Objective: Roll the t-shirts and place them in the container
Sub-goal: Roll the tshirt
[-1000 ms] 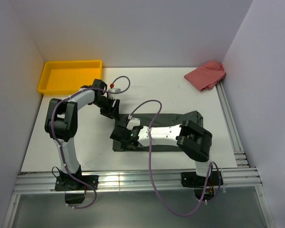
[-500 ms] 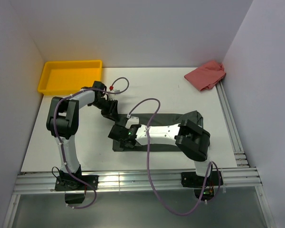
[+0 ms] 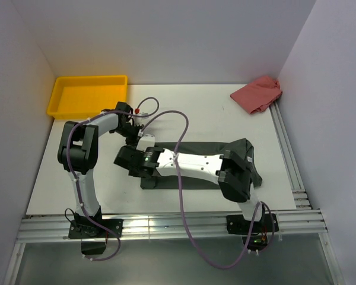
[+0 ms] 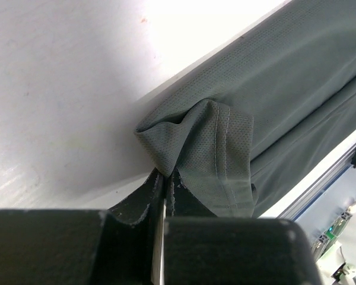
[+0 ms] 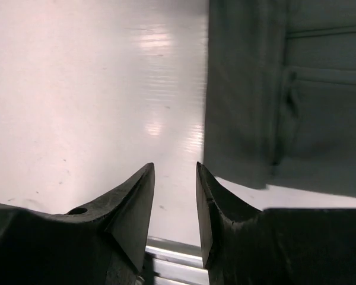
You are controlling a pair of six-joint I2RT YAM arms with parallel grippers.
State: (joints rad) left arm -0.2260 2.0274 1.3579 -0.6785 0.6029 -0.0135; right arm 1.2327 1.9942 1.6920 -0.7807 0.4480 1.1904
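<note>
Scanning from the far left, finds a yellow tray (image 3: 86, 98) at the back left corner of the white table (image 3: 196, 113), right beside the left arm's wrist. Just right of that, shows the left arm (image 3: 77, 148) rising from its base at the near edge and bending inward toward the centre. Ends in the left gripper (image 4: 165, 178), fingers pressed together on a bunched hem corner of the dark charcoal-grey t-shirt (image 3: 207, 148). Pinches that corner up off the surface into a small peak, with the stitched seam plain in the left wrist view. Lies otherwise flat on the table, folded into a long band running left to right across the middle and nearer the front edge, with its right end rumpled and slightly raised beside the right arm's elbow. Puts the grasped corner at the band's far left end. Nearer the front, places the right gripper (image 5: 175, 169) just beyond the band's left edge, over bare table and touching no cloth. Keeps those fingers a narrow gap apart with nothing between them, the folded edge showing just to their right in the right wrist view. Stretches the right arm (image 3: 196, 165) along the top of the band, back to its base at the near right. Farther right, at the back corner against the wall, leaves a crumpled red cloth (image 3: 258, 94) beside the metal rails (image 3: 288, 160).
</note>
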